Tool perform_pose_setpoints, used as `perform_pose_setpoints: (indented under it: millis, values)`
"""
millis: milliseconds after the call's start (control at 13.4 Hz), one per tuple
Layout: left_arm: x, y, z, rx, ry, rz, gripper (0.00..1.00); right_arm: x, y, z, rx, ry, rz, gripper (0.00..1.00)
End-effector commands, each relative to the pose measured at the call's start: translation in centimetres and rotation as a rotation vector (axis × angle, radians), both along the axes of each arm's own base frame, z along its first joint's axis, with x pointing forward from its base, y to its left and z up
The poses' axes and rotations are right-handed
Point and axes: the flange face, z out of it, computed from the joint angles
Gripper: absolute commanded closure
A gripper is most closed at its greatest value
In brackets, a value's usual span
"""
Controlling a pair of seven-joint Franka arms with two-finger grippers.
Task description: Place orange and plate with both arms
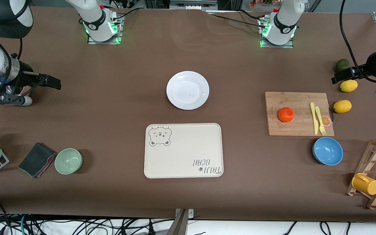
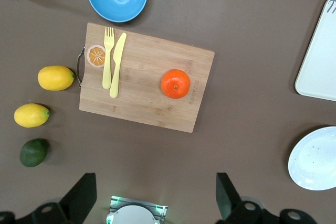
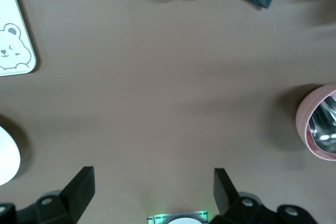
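Note:
The orange (image 1: 286, 114) sits on a wooden cutting board (image 1: 297, 104) toward the left arm's end of the table; it also shows in the left wrist view (image 2: 175, 83). The white plate (image 1: 187, 90) lies mid-table, farther from the front camera than the cream bear-print tray (image 1: 183, 150); its edge shows in the left wrist view (image 2: 313, 159). My left gripper (image 1: 338, 78) hangs open and empty in the air over the table's left-arm end, above the lemons and avocado. My right gripper (image 1: 52, 82) hangs open and empty over bare table at the right arm's end.
A yellow fork and knife (image 1: 318, 118) lie on the board. Two lemons (image 1: 342, 106) and an avocado (image 1: 342, 65) lie beside it. A blue bowl (image 1: 327, 150), a wooden rack with a yellow cup (image 1: 366, 183), a green bowl (image 1: 68, 161), a dark cloth (image 1: 37, 159) and a pink cup (image 3: 319, 121) stand around.

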Motion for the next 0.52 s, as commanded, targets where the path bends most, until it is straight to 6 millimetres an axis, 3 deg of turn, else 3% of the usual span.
perform_pose_setpoints:
  millis: [0,449]
  values:
    - [-0.10,-0.01,0.17,-0.025,0.004,-0.011,0.00,-0.30,0.08,0.52,0.012,-0.007,-0.003,0.00]
    - [0.07,-0.08,0.41,-0.024,-0.008,-0.009,0.00,-0.33,0.08,0.60,0.013,-0.008,-0.003,0.00]
